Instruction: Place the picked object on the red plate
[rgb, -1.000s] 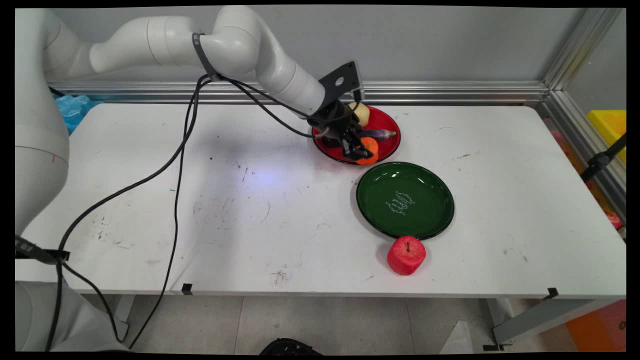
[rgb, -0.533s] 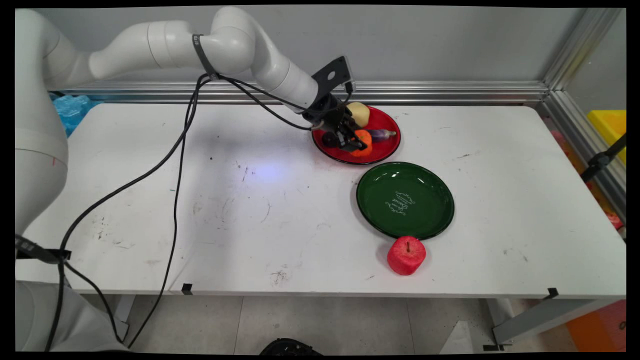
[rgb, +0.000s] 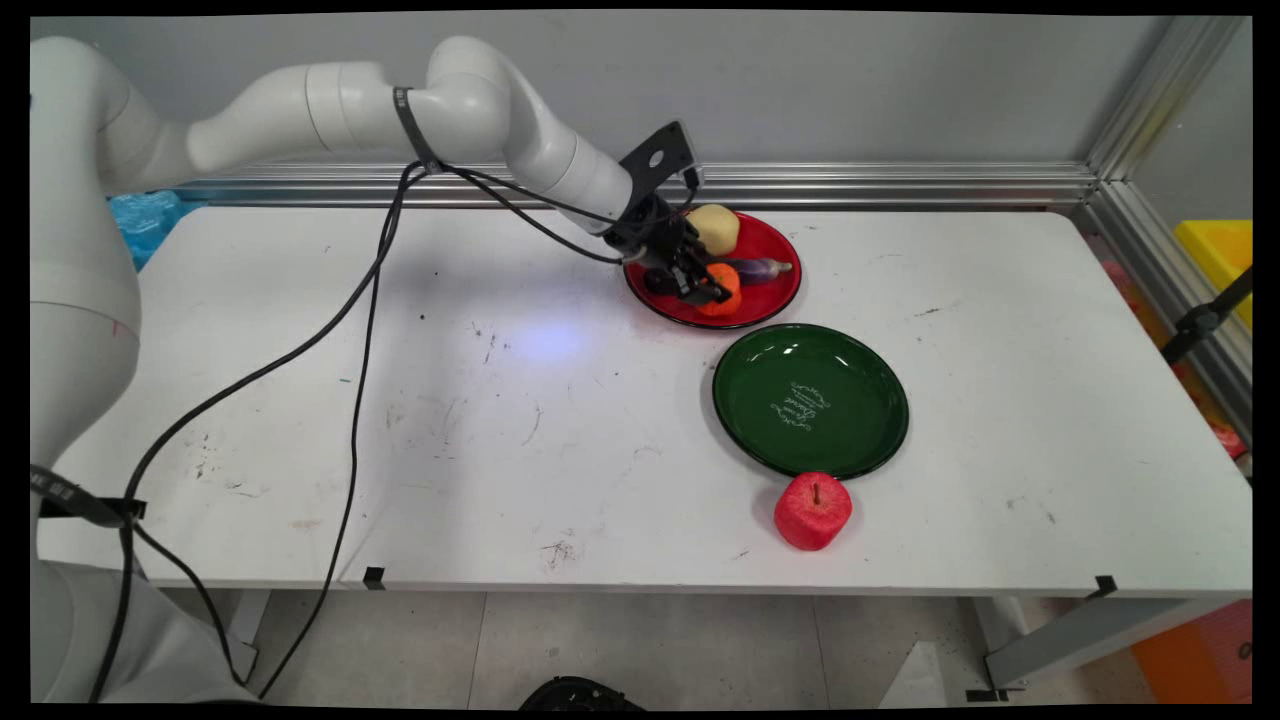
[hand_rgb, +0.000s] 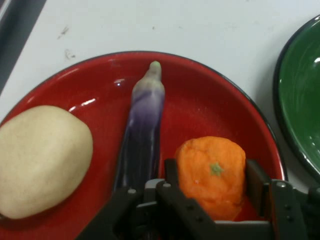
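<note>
My gripper (rgb: 712, 290) is down in the red plate (rgb: 775, 292), shut on an orange (rgb: 726, 288). In the hand view the two fingers press the orange (hand_rgb: 212, 170) from either side, with the gripper (hand_rgb: 214, 176) over the plate's (hand_rgb: 200, 100) right part. A purple eggplant (hand_rgb: 142, 135) lies just left of the orange, and a pale potato (hand_rgb: 42, 160) sits further left. In the main view the eggplant (rgb: 760, 267) and potato (rgb: 715, 228) lie behind the gripper. I cannot tell whether the orange rests on the plate or hangs just above it.
A green plate (rgb: 810, 400) stands in front of the red one, its rim showing in the hand view (hand_rgb: 300, 100). A red apple (rgb: 812, 510) sits on the table by its near edge. Black cables hang across the table's left half.
The gripper, with the orange in it, has moved from the red plate's near rim back and to the left, further into the plate. In the last half second it moved a little.
</note>
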